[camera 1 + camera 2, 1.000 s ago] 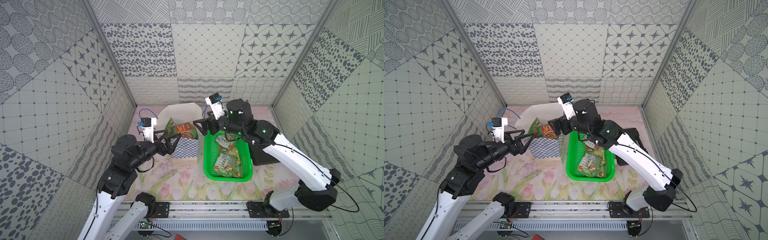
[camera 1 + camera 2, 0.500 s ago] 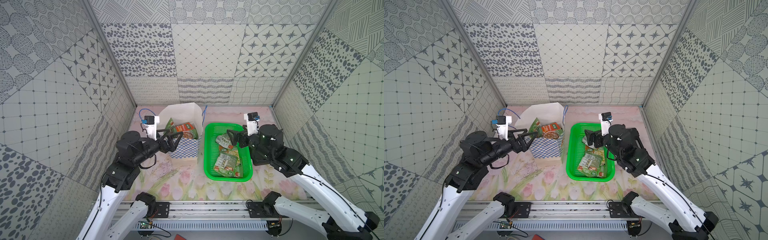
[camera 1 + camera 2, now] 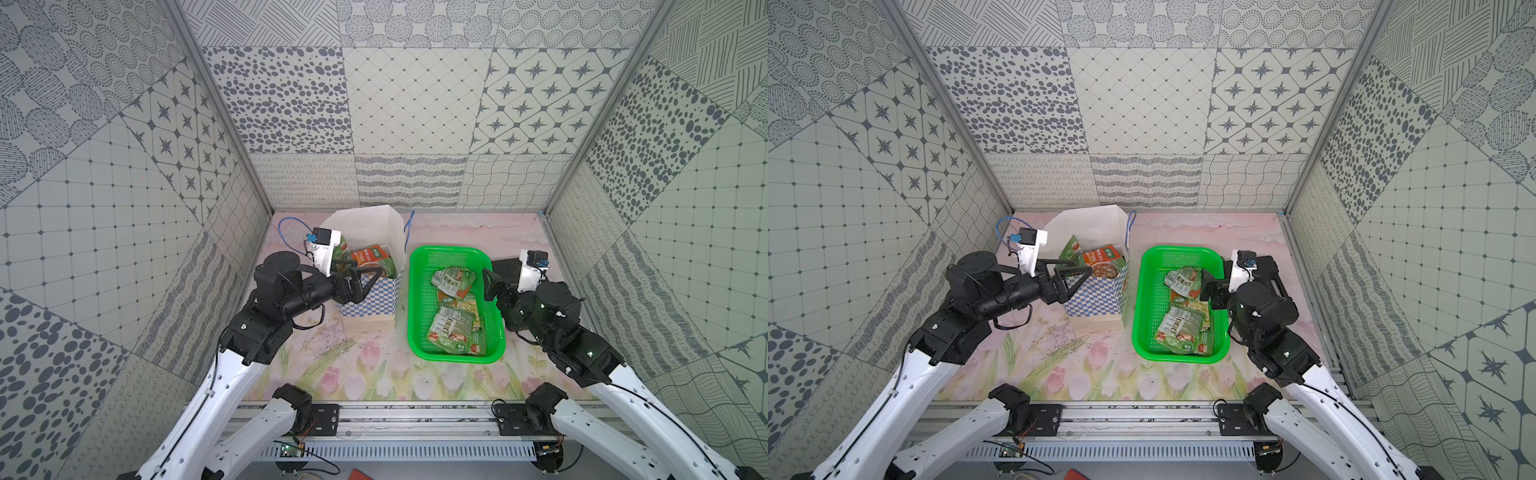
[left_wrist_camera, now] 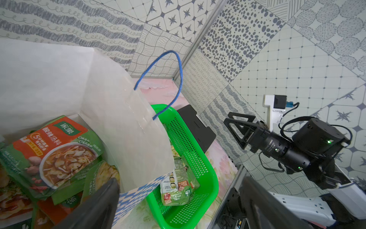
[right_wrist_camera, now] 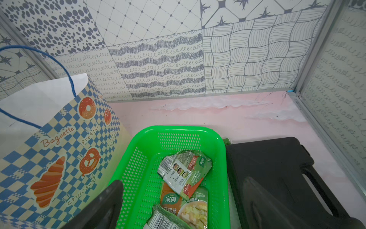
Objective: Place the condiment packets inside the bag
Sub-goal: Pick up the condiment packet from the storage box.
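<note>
condiment packets (image 3: 451, 330), glossy green and orange, some inside bag (image 3: 380, 300)

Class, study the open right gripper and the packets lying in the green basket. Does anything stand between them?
Nothing visible does. The right gripper hovers open by the basket's rim. The packets lie uncovered inside, with only open air between them and the fingers.

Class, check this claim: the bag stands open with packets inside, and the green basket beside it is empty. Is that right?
No. The basket is not empty: several packets lie in it, as both top views show. The bag does stand open with packets inside.
</note>
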Robot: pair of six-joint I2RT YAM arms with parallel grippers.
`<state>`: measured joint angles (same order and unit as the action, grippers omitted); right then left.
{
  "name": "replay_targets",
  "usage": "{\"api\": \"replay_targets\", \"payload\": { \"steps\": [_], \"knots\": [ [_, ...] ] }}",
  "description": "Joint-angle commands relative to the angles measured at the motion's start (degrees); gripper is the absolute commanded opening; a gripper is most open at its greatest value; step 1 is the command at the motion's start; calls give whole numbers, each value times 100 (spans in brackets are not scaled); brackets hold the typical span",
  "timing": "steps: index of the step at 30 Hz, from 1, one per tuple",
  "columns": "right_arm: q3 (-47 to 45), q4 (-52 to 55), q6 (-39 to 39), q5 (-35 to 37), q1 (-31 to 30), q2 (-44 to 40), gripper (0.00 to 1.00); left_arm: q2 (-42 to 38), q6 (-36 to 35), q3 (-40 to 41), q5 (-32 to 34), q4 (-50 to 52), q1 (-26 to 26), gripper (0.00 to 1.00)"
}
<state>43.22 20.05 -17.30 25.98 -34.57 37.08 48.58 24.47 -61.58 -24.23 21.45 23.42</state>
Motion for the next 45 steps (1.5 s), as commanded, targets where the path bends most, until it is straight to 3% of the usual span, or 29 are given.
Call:
{"api": "replay_targets", "payload": {
  "steps": [1, 8, 13, 18, 25, 40, 45],
  "knots": [
    [-162, -406, -139, 755, 33, -320, 97, 177, -124, -336, 327, 118, 738, 99],
    [-372, -474, -205, 1187, 42, -787, 97, 600, -404, -880, 1614, 386, 2217, 99],
    [-499, -502, -251, 1420, 39, -945, 97, 1382, -624, -1391, 2401, 663, 3322, 99],
    [-629, -585, -292, 1545, 53, -1052, 97, 2101, -698, -1724, 2875, 729, 3979, 99],
    [-737, -661, -351, 1663, 48, -1179, 96, 2947, -533, -1930, 3199, 896, 4350, 99],
    [-866, -776, -375, 1744, 60, -1288, 97, 4916, -74, -2886, 3419, 2058, 4338, 99],
    [-868, -792, -379, 1764, 63, -1285, 97, 5467, 72, -3117, 3285, 2340, 4121, 100]
  ]
}}
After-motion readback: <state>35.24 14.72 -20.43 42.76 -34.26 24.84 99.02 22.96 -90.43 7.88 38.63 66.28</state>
